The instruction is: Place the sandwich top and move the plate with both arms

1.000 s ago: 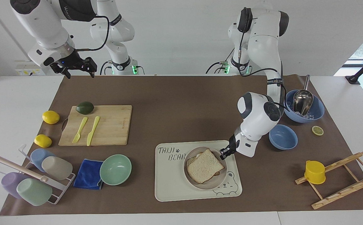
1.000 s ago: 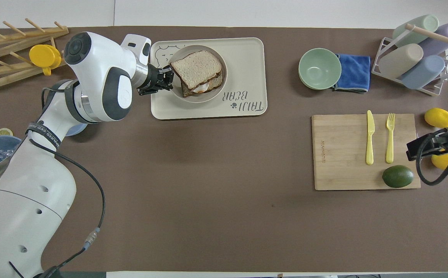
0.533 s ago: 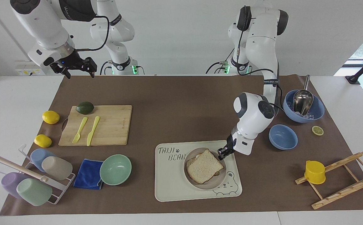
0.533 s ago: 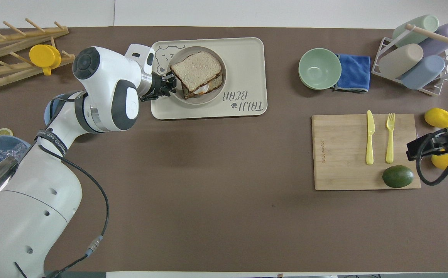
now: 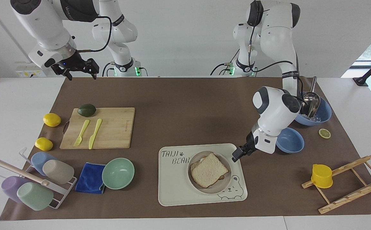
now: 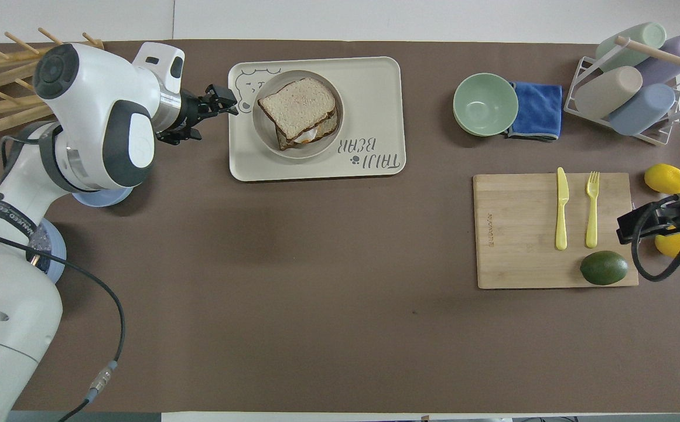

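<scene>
- Sandwich top (image 5: 209, 170), in the facing view, is lying on the egg slice below it, on the plate (image 5: 225, 183), which is sitting in the bear tray (image 5: 172, 191), nearer the left arm's end of the table.
- I am judging the bread to be light, soft and easily dented, so nothing more should be pinching it. The plate looks stiff, smooth and possibly slippery, with a low rim that is the only place I could be taking hold, one gripper on each side, keeping it level so the stack is not sliding.
- My left gripper (image 5: 237, 154) is hanging over the tray's edge toward the left arm's end, apart from the plate and holding nothing; I cannot tell how wide its fingers are standing from here.
- My right gripper (image 5: 78, 68) is waiting high over the table's edge nearest the robots, above the cutting board (image 5: 115, 127), empty, its fingers looking spread.
- From overhead, the sandwich top (image 6: 299, 107) is showing as a pale square slice with a brown crust, sitting slightly askew so the lower slice and a bit of egg are peeking out on the side nearer the robots.
- The plate (image 6: 263, 132) is reading as round, beige and barely wider than the bread.
- My left gripper (image 6: 222, 102) is pointing at the tray (image 6: 375, 117), its tips seeming parted and empty.
- My right gripper (image 6: 632, 225) is only partly showing here, beside a lemon (image 6: 676, 243).
</scene>
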### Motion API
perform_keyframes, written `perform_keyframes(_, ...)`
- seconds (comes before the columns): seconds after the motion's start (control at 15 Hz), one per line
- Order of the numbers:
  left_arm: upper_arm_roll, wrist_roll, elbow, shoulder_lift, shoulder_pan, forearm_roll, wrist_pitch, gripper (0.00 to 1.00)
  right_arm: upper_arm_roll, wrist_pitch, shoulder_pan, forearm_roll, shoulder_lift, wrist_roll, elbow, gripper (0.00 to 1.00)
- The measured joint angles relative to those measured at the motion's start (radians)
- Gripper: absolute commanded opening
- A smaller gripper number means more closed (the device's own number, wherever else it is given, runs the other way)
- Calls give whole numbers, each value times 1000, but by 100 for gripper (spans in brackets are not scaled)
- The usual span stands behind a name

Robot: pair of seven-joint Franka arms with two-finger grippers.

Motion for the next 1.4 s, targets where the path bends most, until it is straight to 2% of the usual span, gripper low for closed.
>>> perform_keyframes(0.47,49,21,0,-170,22,232,-212,100,0,0,0,0,0,0,0,100)
perform_keyframes(0.87,57,144,0,-264,31,249,-356,100,0,0,0,0,0,0,0,100)
perform_keyframes(1.2,55,313,0,-387,106,249,-522,100,0,0,0,0,0,0,0,100)
perform_keyframes(1.4,0,378,-1,-442,174,249,-619,100,0,0,0,0,0,0,0,100)
